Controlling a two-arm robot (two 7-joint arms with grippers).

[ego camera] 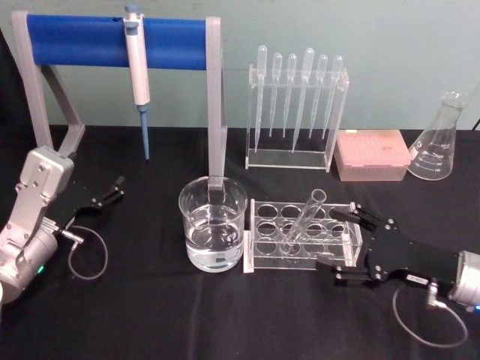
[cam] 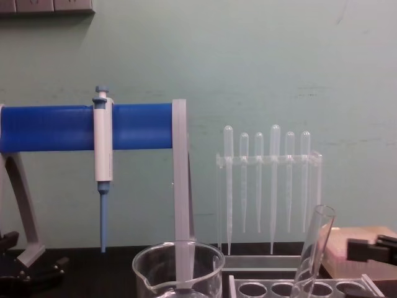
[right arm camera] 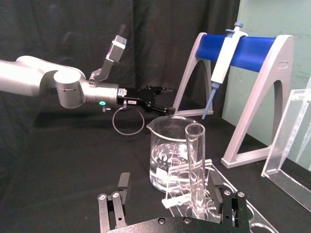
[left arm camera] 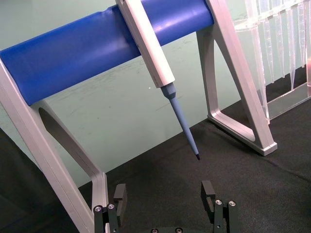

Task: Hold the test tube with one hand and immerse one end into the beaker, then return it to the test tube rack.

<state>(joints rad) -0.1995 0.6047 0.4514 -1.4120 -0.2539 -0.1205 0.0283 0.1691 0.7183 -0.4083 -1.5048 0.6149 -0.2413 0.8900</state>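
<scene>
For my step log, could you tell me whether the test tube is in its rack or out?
In: the test tube leans in the rack, and the open right tool is not gripping it.

Legible text: none. Beaker (ego camera: 214, 225), near the middle of the table (ego camera: 150, 315): white printed marks on the glass, too faint for me to read. Conical flask (ego camera: 439, 142), far right corner of the table: white graduation lines, figures not readable. My right gripper (ego camera: 328, 239): pale label (ego camera: 417, 279) on the wrist side, wording unreadable
</scene>
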